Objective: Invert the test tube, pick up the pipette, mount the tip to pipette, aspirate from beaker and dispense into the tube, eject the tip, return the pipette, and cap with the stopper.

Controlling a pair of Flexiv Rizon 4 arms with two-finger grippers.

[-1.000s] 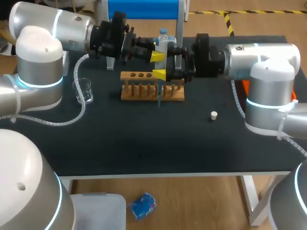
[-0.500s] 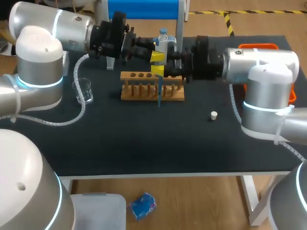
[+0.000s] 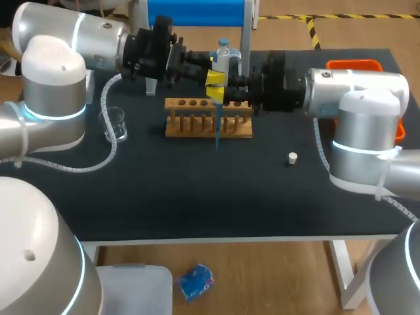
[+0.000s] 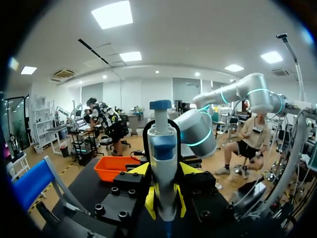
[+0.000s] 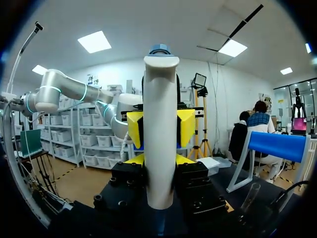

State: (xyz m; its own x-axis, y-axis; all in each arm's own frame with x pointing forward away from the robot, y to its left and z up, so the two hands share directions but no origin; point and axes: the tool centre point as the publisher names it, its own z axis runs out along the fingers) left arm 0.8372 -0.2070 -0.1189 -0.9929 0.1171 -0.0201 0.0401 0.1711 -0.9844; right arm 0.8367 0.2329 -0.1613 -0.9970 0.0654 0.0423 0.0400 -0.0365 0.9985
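A table with a matte black top fills the head view; its pale front edge runs across at 6 o'clock, a white leg at 5 o'clock.

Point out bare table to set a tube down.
Free: the front strip between rack and table's near edge, beside the stopper; the gap between beaker and rack. Crowded: above the rack, where left pincer and right pincer flank the pipette.

right claw nudged left along pipette, right arm swung, orange tray uncovered behind it
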